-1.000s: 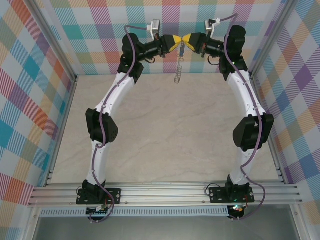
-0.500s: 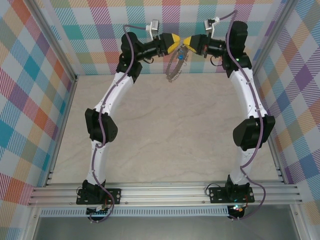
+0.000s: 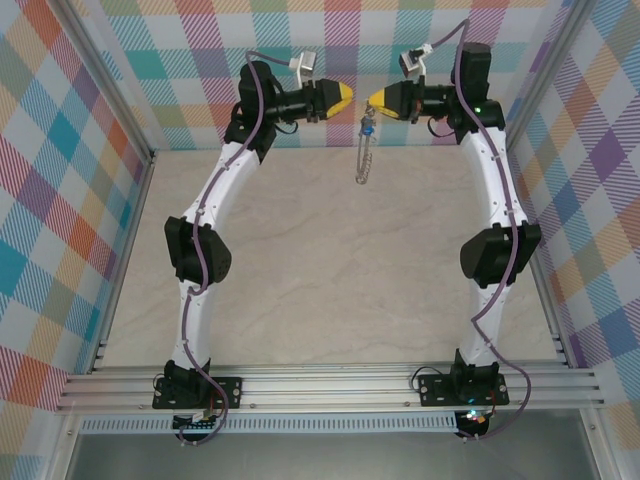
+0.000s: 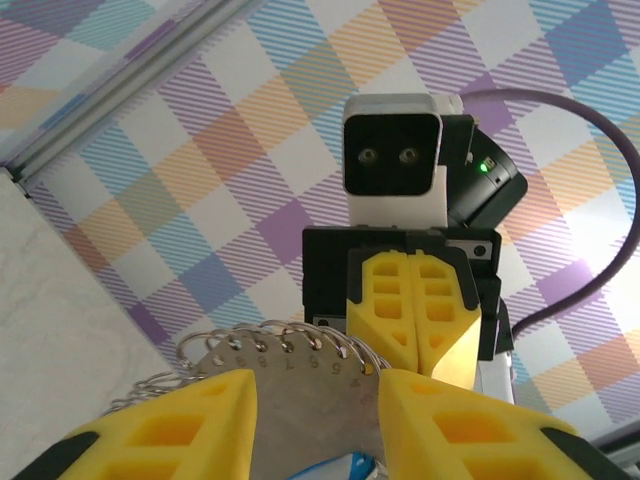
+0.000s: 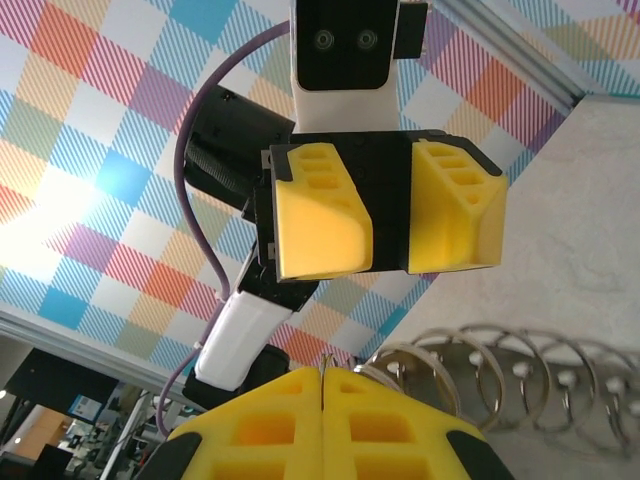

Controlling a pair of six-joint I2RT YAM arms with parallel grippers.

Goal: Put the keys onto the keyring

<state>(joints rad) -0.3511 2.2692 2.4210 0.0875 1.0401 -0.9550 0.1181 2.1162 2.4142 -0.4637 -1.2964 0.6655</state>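
The keyring (image 3: 364,158), a grey metal plate whose numbered holes each carry a wire ring, hangs straight down over the far end of the table. My right gripper (image 3: 372,98) is shut on its top edge. In the right wrist view a thin metal edge shows between the closed fingers (image 5: 323,372), with the keyring's wire loops (image 5: 500,375) beside them. My left gripper (image 3: 347,96) stands open just left of the keyring, not touching it. Its yellow fingers (image 4: 318,385) frame the plate (image 4: 290,400). The key's blue head (image 4: 360,462) peeks out below the plate.
The beige table (image 3: 330,280) lies far below both grippers. Plaid walls (image 3: 60,200) and aluminium frame rails (image 3: 120,240) close in the sides and back. Both arm bases sit on the near rail (image 3: 330,385).
My left gripper has opened, let go of the keyring and drawn back to the left. The keyring swung and now hangs straight down from the right gripper.
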